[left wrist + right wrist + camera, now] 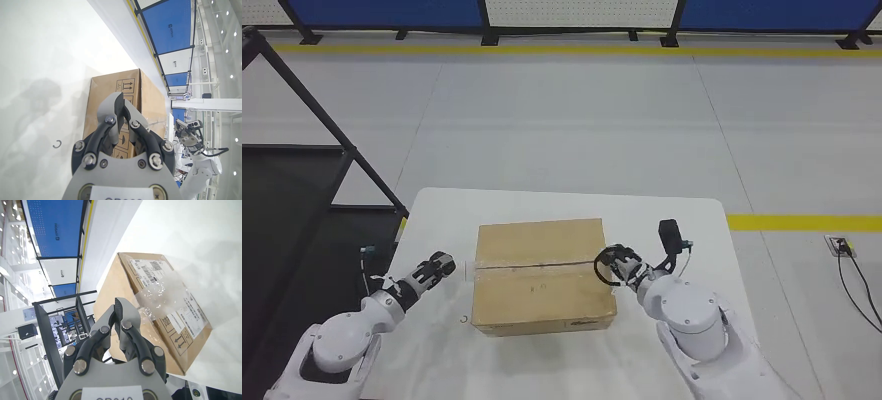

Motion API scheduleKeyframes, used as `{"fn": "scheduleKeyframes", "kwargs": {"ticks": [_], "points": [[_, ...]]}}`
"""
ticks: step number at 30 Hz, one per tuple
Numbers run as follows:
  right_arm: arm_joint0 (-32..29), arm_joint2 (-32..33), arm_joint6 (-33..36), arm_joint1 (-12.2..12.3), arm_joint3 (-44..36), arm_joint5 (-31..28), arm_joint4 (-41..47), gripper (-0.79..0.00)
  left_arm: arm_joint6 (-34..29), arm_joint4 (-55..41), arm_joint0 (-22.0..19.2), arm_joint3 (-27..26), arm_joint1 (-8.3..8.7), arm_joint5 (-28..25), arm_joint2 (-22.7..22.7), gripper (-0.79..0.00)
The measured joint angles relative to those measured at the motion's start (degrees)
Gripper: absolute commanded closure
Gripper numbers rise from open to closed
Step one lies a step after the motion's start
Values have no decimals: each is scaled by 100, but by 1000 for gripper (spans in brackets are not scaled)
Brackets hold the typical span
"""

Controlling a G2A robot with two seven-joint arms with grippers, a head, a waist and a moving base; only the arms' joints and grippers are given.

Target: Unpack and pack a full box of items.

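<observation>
Left gripper (123,102) and right gripper (117,308) — each with fingers pressed together, empty — flank the closed box (542,290); barcode labels (149,273) and arrow marks (128,86) show on its ends.

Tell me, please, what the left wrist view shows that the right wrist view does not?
Left wrist view: a small C-shaped clip on the table, upright-arrow marks on the cardboard box, and the right gripper farther off. Right wrist view: shipping labels and crumpled clear tape on another side of the box. Both: the closed box on the white table, beyond a shut gripper, the left gripper in the first.
</observation>
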Motion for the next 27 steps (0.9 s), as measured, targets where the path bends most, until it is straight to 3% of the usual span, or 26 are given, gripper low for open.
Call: {"fn": "scheduleKeyframes", "kwargs": {"ticks": [5, 13, 27], "points": [[516, -308, 443, -45, 715, 77, -97, 0, -2, -46, 82, -48, 5, -49, -115, 0], [996, -837, 617, -193, 1282, -130, -103, 0, -7, -121, 172, 50, 18, -104, -327, 0], [2197, -2142, 1049, -734, 2564, -651, 67, 0, 5, -342, 421, 233, 33, -286, -691, 0]]}}
